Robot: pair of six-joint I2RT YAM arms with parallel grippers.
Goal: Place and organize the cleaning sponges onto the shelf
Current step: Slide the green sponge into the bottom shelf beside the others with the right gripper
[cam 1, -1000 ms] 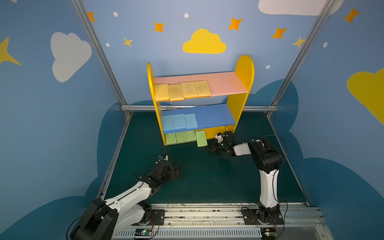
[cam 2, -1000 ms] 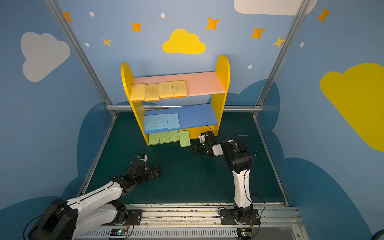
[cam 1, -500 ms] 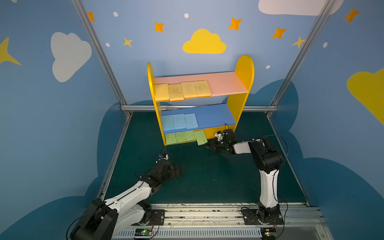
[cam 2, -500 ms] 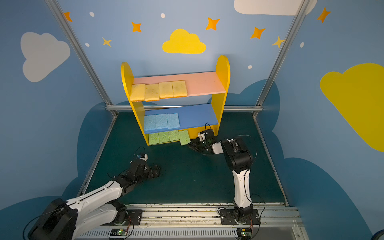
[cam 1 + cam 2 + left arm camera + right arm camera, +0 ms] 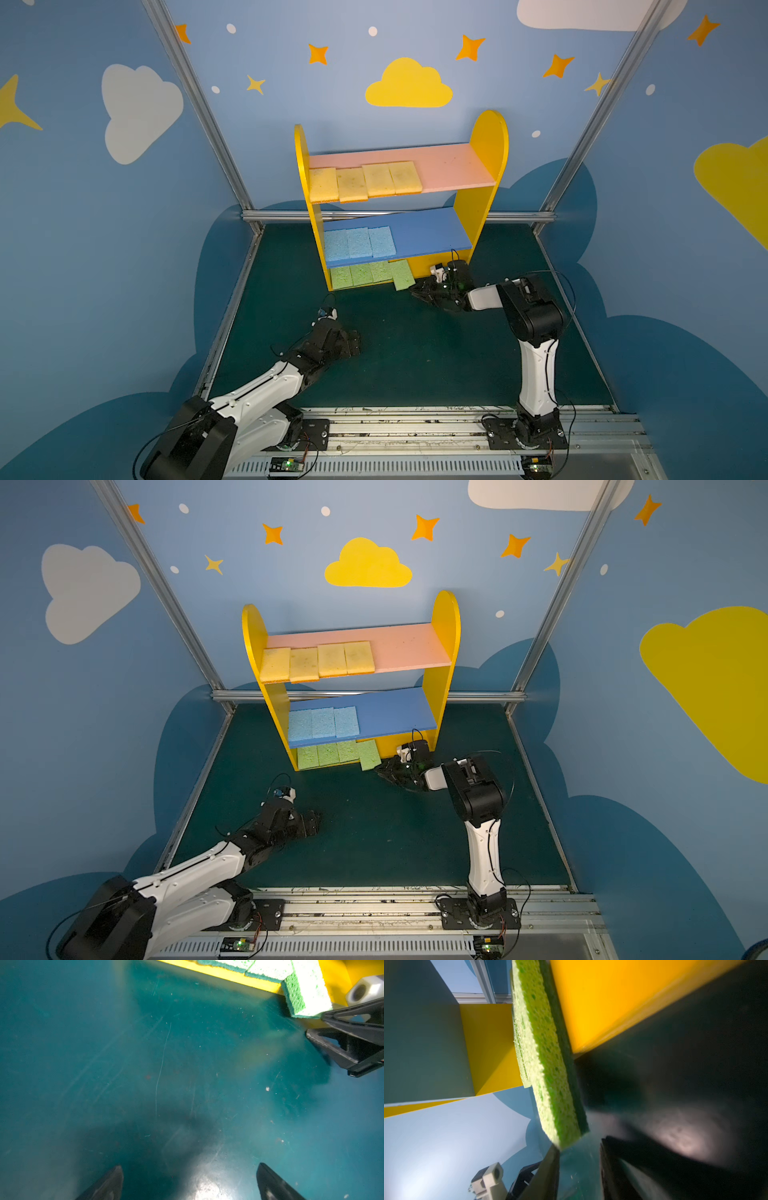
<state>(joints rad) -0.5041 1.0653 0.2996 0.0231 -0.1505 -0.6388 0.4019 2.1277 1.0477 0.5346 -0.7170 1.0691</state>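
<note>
On the dark green table mat, in both top views, stands the small yellow wooden shelf with round-topped side panels. Its pink upper board carries four flat yellow foam sponges in a row, and its blue middle board carries three light blue foam sponges side by side. On its yellow base three light green foam sponges lie at the left end. A fourth light green sponge lies askew beside them, its near end poking past the base's front edge. The right gripper lies low on the mat just beside that end. The left gripper rests well apart from the shelf. In the left wrist view the left gripper has its fingers spread wide over bare mat with nothing between them. The fourth light green sponge overhangs the base, one corner meeting a fingertip of the right gripper. In the right wrist view the right gripper has its fingers parted, with mat showing in the gap. The fourth light green sponge ends at one fingertip rather than between the fingers.
</note>
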